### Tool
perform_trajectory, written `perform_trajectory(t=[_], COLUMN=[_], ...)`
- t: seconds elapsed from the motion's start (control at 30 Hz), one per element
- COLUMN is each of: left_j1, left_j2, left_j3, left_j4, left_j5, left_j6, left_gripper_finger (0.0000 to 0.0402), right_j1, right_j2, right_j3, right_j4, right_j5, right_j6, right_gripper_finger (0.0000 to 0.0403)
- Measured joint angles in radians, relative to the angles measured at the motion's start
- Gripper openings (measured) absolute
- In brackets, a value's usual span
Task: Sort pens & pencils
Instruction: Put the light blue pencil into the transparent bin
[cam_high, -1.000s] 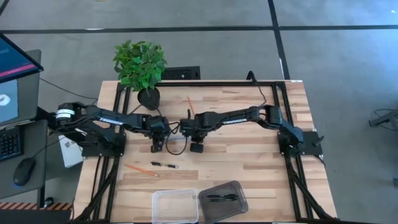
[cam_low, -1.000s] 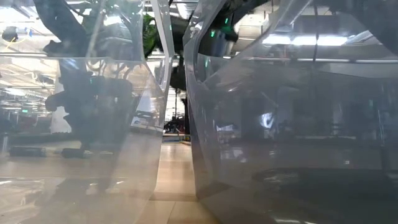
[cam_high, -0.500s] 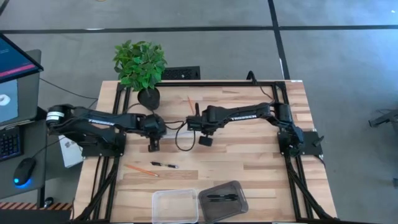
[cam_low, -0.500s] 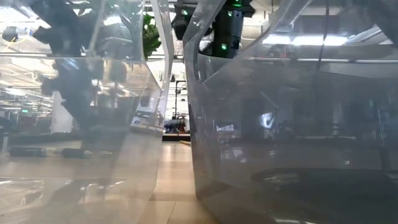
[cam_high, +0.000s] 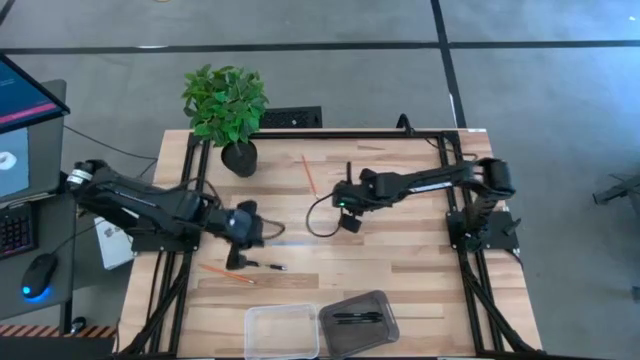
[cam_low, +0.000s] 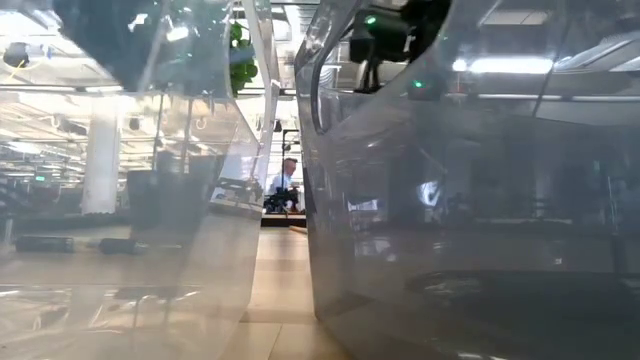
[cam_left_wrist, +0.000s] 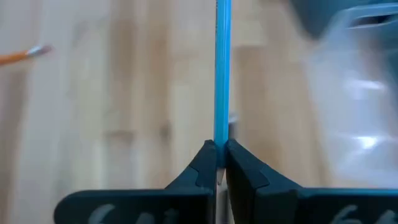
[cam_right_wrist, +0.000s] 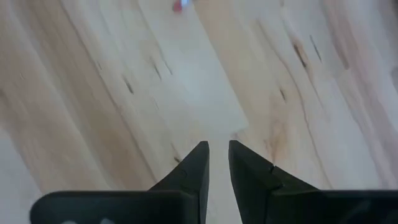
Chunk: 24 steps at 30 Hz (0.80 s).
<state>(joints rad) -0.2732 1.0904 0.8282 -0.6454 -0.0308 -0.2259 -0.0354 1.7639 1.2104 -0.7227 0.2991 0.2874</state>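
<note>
I have the blue pencil (cam_left_wrist: 222, 74) pinched in the left gripper (cam_left_wrist: 217, 163), fingers (cam_left_wrist: 200, 167) clamped tight on its end, shaft sticking straight out ahead over the wood. From above, the left gripper (cam_high: 238, 252) sits over the left-centre counter (cam_high: 420, 270), just far of a black pen (cam_high: 263, 266) lying flat. An orange pencil (cam_high: 226, 272) lies just left of that pen, near side. A second orange pencil (cam_high: 308, 174) lies on the far part, right of the potted plant (cam_high: 226, 108). Another black pen (cam_high: 354, 318) is in the dark bin (cam_high: 380, 306) at the near edge; the clear bin (cam_high: 282, 331) sits just left of it. My right gripper (cam_high: 348, 222) hangs over mid counter, fingers (cam_right_wrist: 191, 167) narrowly apart, holding nothing, bare wood underneath.
</note>
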Motion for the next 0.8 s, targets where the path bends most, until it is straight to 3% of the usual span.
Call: perform_trajectory(t=[0.2,0.4,0.57,0.8], left_j1=[-0.184,-0.324,-0.383,-0.412], left_j2=[0.068,0.183,0.315,0.468], left_j3=[0.095,0.140,0.194,0.286], left_j4=[-0.001,0.041,0.063,0.062], left_j5=[-0.001,-0.028,-0.024,0.065], left_j6=[-0.104,-0.173,-0.182,-0.192], left_gripper_finger=[0.0000,0.0000,0.0000,0.0000], right_j1=[0.002,-0.012,-0.027,-0.042], right_j2=[-0.101,-0.092,-0.091,-0.091], right_j3=[-0.137,-0.155,-0.157,-0.157], right_j4=[0.094,0.147,0.142,0.154], right_j5=[-0.002,-0.002,-0.002,-0.002], right_j6=[0.062,0.058,0.048,0.047], right_gripper_finger=[0.0083,0.0083,0.0083,0.0083])
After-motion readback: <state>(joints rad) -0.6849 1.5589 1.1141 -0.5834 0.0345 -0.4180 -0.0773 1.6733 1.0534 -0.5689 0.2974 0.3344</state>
